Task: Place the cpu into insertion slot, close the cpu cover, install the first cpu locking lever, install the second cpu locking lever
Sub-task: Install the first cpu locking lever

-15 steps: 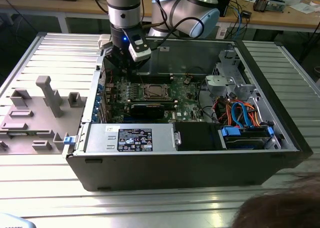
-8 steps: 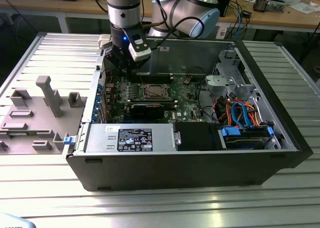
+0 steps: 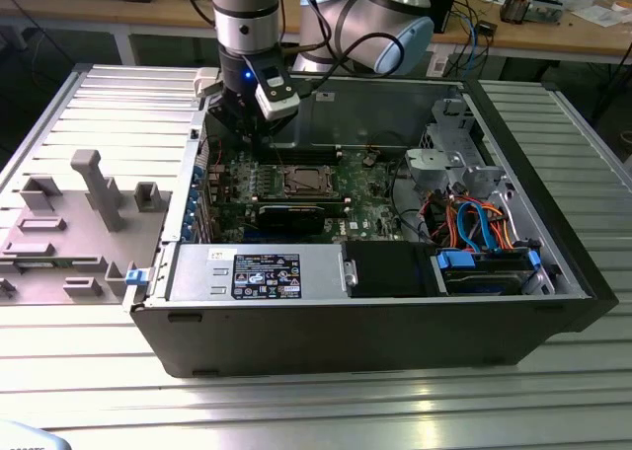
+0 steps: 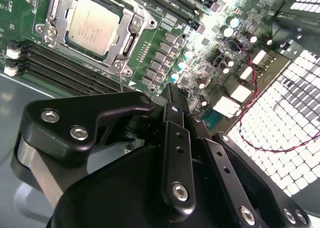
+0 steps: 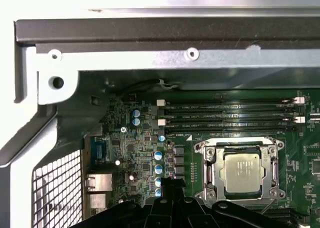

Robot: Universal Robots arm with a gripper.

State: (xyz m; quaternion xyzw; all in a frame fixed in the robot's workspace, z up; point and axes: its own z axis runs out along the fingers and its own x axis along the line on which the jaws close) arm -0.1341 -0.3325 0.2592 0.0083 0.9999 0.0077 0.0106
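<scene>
— Over the motherboard, where's the cpu (image 4: 93, 25)?
— Seated in its socket, cpu cover (image 4: 57, 18) down. My end effector (image 4: 170, 95) hovers beside it, fingers together, empty — I'd approach the lever slowly.

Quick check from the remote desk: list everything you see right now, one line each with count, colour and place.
cpu: one, silvery-tan, seated in the socket under the cover's window.
cpu cover: one, silvery frame, lying closed over the socket.
memory slots: eight, black, four on each side of the socket.
motherboard: one, green, on the case floor.
computer case: one, dark grey, lying open on the slatted table.
power supply: one, grey, along the case's near wall.
fixture tray: one, grey, at the exterior view's left.
tool: one, black, inside the case, beside the socket.
</scene>
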